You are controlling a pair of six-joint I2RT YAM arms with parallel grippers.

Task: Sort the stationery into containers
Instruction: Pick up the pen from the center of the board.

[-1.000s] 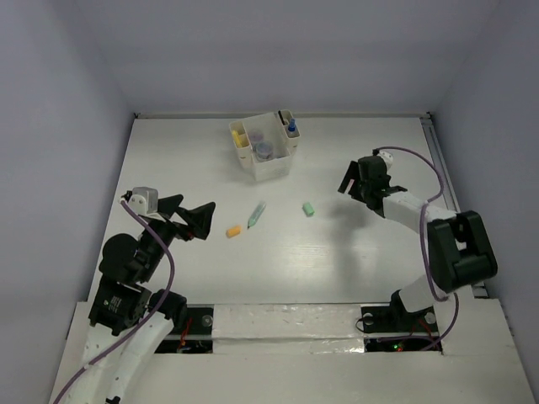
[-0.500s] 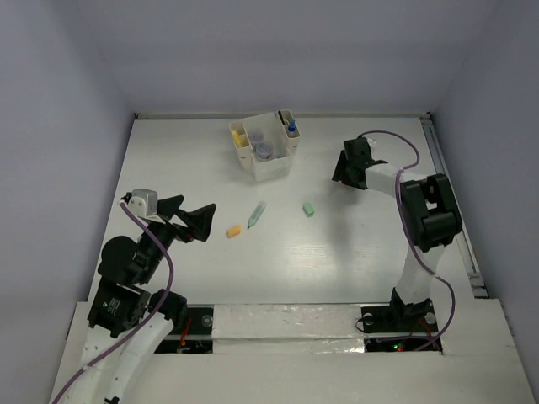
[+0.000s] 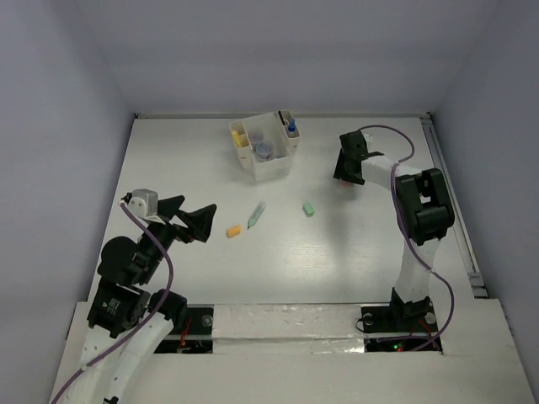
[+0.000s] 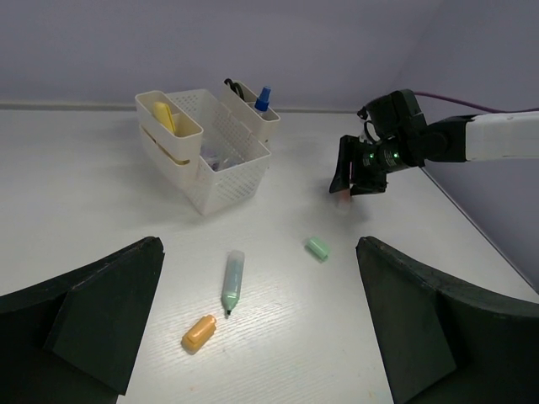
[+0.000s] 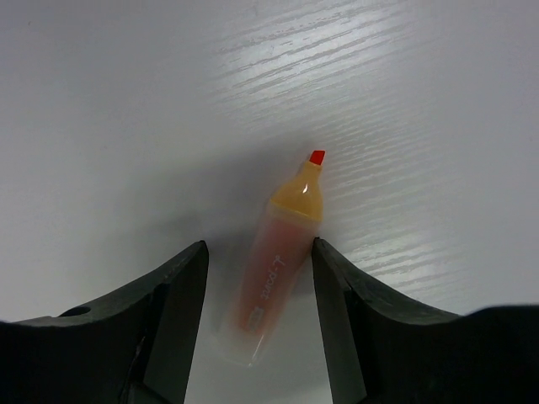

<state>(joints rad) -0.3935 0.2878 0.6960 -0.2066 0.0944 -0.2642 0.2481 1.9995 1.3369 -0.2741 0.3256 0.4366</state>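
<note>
While the orange highlighter (image 5: pixel 271 282) lies flat on the table (image 5: pixel 109 93), right of the organizer (image 3: pixel 268 150), the right gripper (image 5: pixel 259 252) straddles its barrel, fingers part-open with a gap each side, gripping nothing. Best pinch mid-barrel and square, or it may roll. Left gripper (image 3: pixel 192 220) gapes wide, empty.

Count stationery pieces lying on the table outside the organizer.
4: orange block, light green marker, green block mid-table; orange highlighter between the fingers of the right gripper, partly hidden from the top camera.
</note>
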